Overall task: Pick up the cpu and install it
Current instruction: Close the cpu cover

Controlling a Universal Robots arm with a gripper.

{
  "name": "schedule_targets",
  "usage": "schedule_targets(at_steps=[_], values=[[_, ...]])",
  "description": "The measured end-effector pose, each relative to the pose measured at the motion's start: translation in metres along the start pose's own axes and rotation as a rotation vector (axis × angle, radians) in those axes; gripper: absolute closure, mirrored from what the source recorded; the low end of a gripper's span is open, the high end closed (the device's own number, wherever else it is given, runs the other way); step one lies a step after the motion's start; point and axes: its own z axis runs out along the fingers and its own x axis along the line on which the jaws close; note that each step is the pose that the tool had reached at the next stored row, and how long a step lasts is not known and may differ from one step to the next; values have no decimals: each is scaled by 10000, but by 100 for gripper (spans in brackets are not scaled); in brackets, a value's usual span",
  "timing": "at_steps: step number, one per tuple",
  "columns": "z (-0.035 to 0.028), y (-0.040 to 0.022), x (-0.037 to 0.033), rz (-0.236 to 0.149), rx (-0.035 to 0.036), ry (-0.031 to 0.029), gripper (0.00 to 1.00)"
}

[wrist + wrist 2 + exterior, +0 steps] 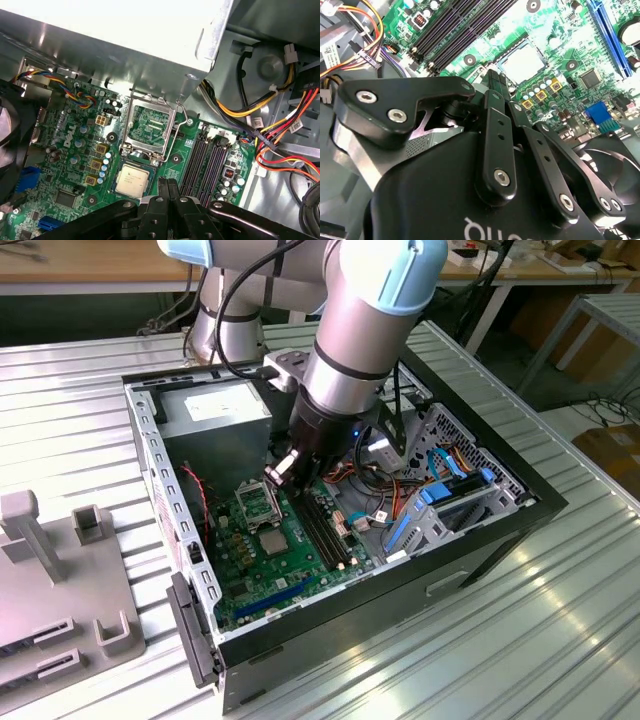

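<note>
My gripper (167, 186) hangs low over the green motherboard (65, 150), its two black fingers pressed together with nothing between them. The cpu (132, 179) lies flat just beside the socket frame (150, 125), on the frame's side away from the silver power supply (125, 30), just off my fingertips (touching or not, I cannot tell). It is square, so it has no long axis, with a dull metal top and a thin rim. The frame is shiny, with a wire lever.
</note>
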Motion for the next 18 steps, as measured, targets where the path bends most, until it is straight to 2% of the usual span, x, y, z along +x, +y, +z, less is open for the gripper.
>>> schedule_targets(at_steps=[2,6,11,13,14,16,18], values=[[-1,-6,-19,-903,58,44,89],[-4,2,-74,-1050,66,51,89],[-7,42,-152,-1151,73,56,89],[-8,70,-174,-1179,75,58,89],[-6,118,-204,-1209,76,58,89],[-6,166,-229,-1226,78,59,89],[-6,170,-232,-1229,79,60,89]])
